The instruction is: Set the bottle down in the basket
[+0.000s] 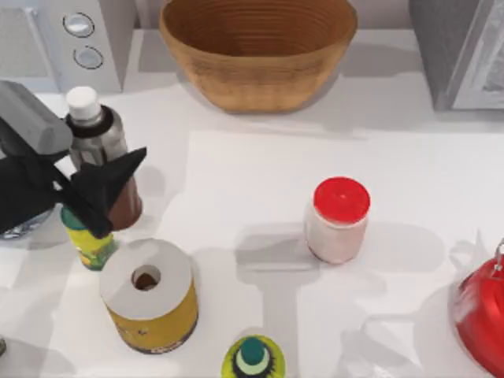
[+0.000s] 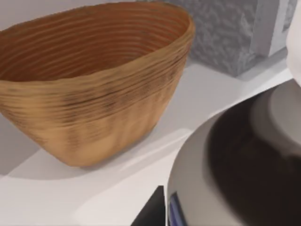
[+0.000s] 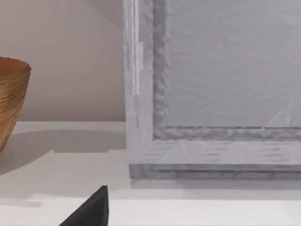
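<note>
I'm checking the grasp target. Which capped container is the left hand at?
The bottle with the white cap, at the left hand; the red-lidded jar stands apart, mid-table.

The basket (image 1: pixel 258 51) is set at the table's (image 1: pixel 409 165) far middle; the bottle (image 1: pixel 101 150) is seen at left, the jar (image 1: pixel 338 220) right of centre.

Light: bright, even
Shadows: soft, grey, on the tabletop (image 1: pixel 260 169) beside the jar (image 1: pixel 338 220)
Blur: bottle (image 2: pixel 244 165) close to the left wrist camera, unsharp
</note>
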